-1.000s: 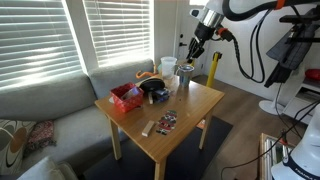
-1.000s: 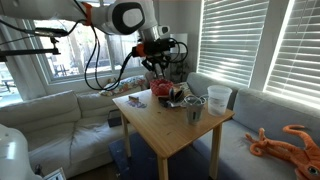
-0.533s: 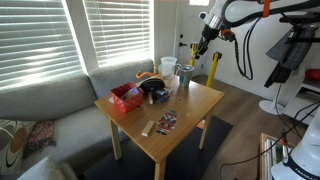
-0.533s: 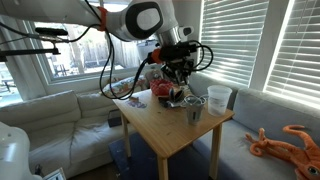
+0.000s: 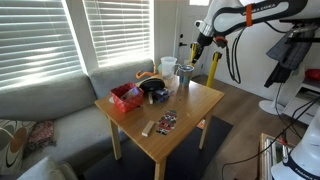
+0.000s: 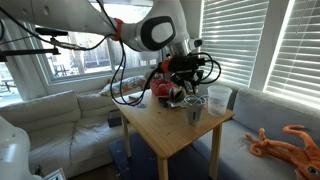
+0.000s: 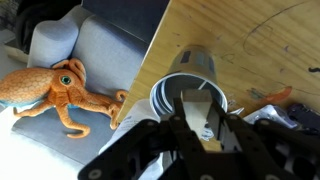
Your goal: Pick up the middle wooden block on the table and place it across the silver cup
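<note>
In the wrist view my gripper (image 7: pixel 197 102) is shut on a light-tan wooden block (image 7: pixel 198 116), held just above the open mouth of the silver cup (image 7: pixel 195 58). The cup stands on the light-wood table (image 7: pixel 270 50) near its edge. In both exterior views the gripper (image 5: pixel 199 42) (image 6: pixel 188 80) hangs over the far side of the table (image 5: pixel 190 105) (image 6: pixel 170 130), near the silver cup (image 5: pixel 184 78) (image 6: pixel 196 111). Another tan block (image 5: pixel 147 128) lies near the table's front beside a colourful packet (image 5: pixel 168 121).
A white jug (image 5: pixel 168 67) (image 6: pixel 220 97) stands next to the cup. A red box (image 5: pixel 126 96) and a black object (image 5: pixel 156 92) sit at the back of the table. An orange octopus toy (image 7: pixel 65 90) lies on the grey sofa (image 5: pixel 45 105) beside the table.
The arm has swung sideways with the block in the gripper, bringing it a little lower over the silver cup.
</note>
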`<state>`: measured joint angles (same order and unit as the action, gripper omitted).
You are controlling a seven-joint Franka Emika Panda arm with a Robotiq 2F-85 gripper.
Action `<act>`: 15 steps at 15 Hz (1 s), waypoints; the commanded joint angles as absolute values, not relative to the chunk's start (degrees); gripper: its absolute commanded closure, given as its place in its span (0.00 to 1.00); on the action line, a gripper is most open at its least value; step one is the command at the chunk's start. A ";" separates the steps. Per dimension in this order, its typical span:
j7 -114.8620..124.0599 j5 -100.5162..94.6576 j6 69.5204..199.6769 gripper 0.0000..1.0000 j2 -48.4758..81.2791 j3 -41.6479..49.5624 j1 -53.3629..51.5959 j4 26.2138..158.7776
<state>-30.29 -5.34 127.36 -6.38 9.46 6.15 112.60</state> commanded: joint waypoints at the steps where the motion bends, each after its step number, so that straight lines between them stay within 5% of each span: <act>1: -28.22 -5.93 126.03 0.93 -2.91 9.16 6.36 109.41; 2: -28.02 -5.80 125.49 0.87 -2.40 9.11 6.42 109.09; 3: -27.88 -5.71 125.32 0.47 -2.03 9.04 6.45 108.84; 5: -27.68 -5.56 125.30 0.40 -2.25 8.81 6.38 108.63; 10: -30.46 -2.73 124.51 0.04 -6.96 6.99 4.55 110.39; 15: -30.63 2.45 114.13 0.00 -11.22 3.83 0.04 111.73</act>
